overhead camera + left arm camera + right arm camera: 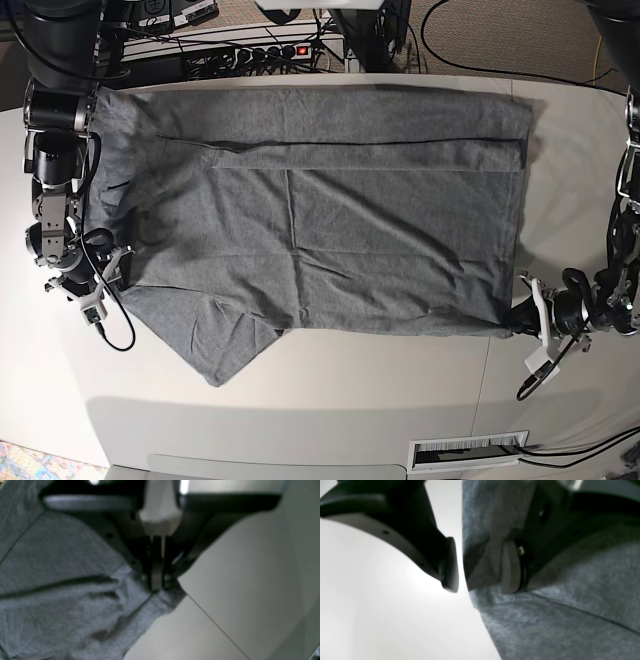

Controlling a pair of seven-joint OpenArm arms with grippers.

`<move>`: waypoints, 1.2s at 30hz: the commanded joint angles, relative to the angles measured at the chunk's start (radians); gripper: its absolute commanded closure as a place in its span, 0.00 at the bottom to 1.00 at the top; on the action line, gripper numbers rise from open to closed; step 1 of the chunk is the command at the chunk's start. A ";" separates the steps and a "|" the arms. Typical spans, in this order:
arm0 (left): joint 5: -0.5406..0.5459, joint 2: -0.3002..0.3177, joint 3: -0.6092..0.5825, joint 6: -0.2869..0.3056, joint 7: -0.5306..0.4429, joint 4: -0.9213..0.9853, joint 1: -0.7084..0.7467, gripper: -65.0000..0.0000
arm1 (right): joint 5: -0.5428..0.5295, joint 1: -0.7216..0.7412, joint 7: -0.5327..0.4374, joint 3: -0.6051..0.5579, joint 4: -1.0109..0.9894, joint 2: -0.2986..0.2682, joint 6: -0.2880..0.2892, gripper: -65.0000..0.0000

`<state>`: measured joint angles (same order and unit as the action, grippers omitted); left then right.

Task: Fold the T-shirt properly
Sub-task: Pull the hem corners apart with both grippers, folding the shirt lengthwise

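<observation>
The grey T-shirt (330, 210) lies spread wide over the white table (350, 400), with one sleeve pointing toward the near left. In the base view my left gripper (517, 318) sits at the shirt's near right corner. The left wrist view shows that gripper (157, 585) shut, pinching the T-shirt (62, 592) at its corner edge. My right gripper (112, 262) is at the shirt's left edge. Close up, the right gripper (480, 580) stands open. A raised fold of the T-shirt (570, 605) lies between its jaws, one finger over bare table, the other on cloth.
A power strip and cables (250, 50) run behind the table's far edge. A white slotted plate (470, 452) lies below the near edge. A thin seam line (217, 627) crosses the tabletop beside the left gripper.
</observation>
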<state>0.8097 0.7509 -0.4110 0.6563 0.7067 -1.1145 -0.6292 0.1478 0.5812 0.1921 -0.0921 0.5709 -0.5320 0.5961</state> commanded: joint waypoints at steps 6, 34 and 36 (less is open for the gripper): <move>0.014 0.019 0.010 0.000 -0.019 -0.012 -0.035 1.00 | -0.097 0.015 0.158 0.002 0.047 -0.017 -0.001 1.00; 0.518 0.249 0.010 0.042 0.280 -0.013 -0.035 1.00 | -0.676 -0.078 0.901 0.002 0.578 -0.183 0.002 1.00; 0.552 0.275 0.010 0.042 0.294 -0.013 -0.035 1.00 | -0.718 -0.089 0.972 0.002 0.612 -0.183 0.002 1.00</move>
<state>1.3476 0.9989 -0.4114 0.7010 1.0119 -1.1191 -0.6296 -0.5739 0.4648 1.1770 -0.0978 1.1667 -0.6868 0.5999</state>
